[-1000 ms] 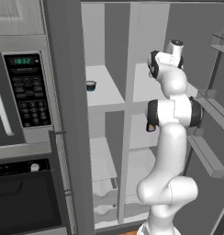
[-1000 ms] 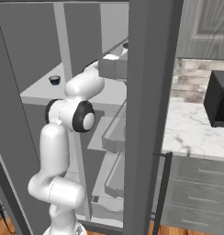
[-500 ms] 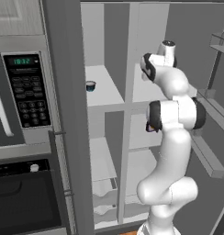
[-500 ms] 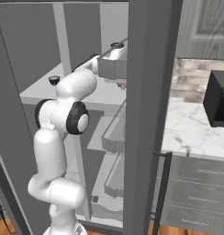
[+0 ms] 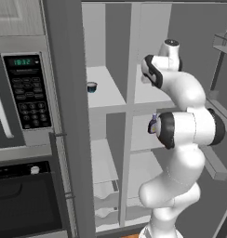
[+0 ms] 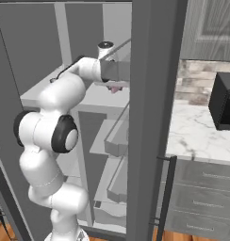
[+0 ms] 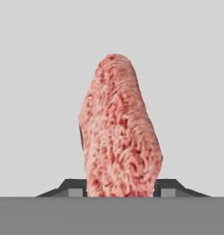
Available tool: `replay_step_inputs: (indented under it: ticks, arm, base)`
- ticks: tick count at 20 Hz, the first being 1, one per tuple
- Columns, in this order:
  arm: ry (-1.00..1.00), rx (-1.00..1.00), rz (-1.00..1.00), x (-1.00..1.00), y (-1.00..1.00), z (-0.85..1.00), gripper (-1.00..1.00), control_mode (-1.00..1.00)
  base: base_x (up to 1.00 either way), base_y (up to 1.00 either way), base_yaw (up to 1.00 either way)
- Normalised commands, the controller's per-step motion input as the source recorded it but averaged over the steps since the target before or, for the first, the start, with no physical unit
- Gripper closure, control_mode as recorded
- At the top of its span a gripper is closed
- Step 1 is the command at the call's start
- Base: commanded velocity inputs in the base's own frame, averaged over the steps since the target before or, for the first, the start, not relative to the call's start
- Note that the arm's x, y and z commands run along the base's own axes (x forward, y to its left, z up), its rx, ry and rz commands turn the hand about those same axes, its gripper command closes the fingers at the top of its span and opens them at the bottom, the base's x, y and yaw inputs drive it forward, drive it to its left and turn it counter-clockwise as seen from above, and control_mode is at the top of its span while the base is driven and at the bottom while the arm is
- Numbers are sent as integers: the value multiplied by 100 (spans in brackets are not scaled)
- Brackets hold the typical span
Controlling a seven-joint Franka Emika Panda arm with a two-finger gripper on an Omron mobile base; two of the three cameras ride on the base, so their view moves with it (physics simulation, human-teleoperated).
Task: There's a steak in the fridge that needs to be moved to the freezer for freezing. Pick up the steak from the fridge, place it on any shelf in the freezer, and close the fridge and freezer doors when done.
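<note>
1. Since a second ago the arm's upper links have dipped slightly and reached deeper into the fridge, its wrist now just over the upper shelf.
2. From the hand view, the steak stands between the claw tips, which sit tight against both its sides; it looks pinched, likely for lifting out.
3. From the right, a pink bit of it peeks under the hand, just over the fridge shelf.
4. Both doors stand open, leaving a path to the freezer, where a dark cup occupies a shelf.
</note>
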Motion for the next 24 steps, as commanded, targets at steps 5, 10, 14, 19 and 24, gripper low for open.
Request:
replay_step_inputs:
  ticks: [5, 10, 14, 19, 24]
  arm:
    - [2, 0, 0, -85, 14, 52, 100, -100]
    - [0, 0, 1, -100, 17, 5, 100, -100]
    - [-4, 1, 4, -98, 53, 0, 100, -100]
    - [-3, 1, 7, -100, 56, 1, 100, -100]
    - [-15, 0, 5, -68, 96, 5, 100, -100]
  base:
    - [0, 0, 0]
    - [0, 0, 0]
    - [0, 0, 0]
    - [0, 0, 0]
    - [0, 0, 0]
